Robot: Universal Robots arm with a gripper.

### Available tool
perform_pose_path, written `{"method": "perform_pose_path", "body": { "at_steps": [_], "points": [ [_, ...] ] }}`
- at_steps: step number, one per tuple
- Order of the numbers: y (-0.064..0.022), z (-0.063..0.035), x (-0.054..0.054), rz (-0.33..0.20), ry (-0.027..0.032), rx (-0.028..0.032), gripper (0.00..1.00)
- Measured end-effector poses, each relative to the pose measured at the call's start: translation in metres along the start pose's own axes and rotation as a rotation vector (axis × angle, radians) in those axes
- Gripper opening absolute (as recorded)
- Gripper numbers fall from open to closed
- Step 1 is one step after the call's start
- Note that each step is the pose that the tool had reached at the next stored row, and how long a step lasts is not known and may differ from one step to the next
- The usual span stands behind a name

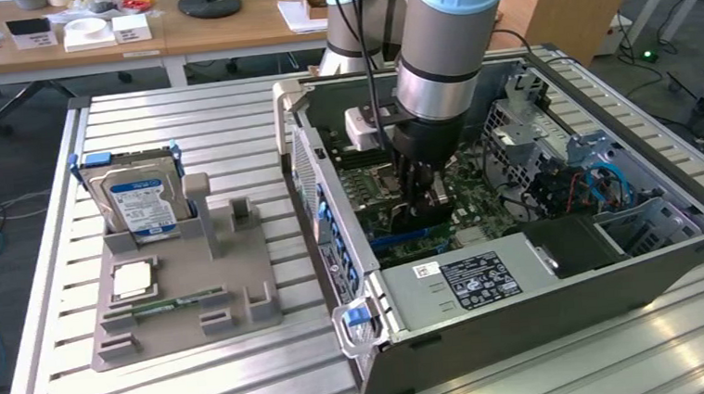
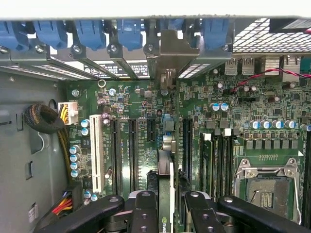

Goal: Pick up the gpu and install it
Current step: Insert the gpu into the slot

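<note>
My gripper reaches down inside the open computer case, over the green motherboard. It is shut on the gpu, a dark card held edge-on. In the wrist view the gpu runs as a thin card between the black fingers. Its silver end bracket stands at the case's rear slot openings, among the blue slot latches. The card lies along a long expansion slot on the motherboard; whether it is fully seated I cannot tell.
A grey holder tray on the exterior view's left carries a silver hard drive with a blue label, a processor chip and a slim green memory stick. The power supply sits beside the gripper. An empty processor socket lies close by.
</note>
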State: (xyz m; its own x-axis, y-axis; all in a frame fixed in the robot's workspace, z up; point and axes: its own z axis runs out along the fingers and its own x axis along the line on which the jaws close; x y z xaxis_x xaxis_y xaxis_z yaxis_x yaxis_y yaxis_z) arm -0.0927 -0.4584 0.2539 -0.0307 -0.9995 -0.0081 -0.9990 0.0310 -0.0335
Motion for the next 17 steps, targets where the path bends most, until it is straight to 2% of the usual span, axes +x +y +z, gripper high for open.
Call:
{"method": "perform_pose_path", "body": {
  "at_steps": [17],
  "points": [
    [0.0002,0.0021,0.0,0.0,0.0,0.0001,0.26]
  ]
}}
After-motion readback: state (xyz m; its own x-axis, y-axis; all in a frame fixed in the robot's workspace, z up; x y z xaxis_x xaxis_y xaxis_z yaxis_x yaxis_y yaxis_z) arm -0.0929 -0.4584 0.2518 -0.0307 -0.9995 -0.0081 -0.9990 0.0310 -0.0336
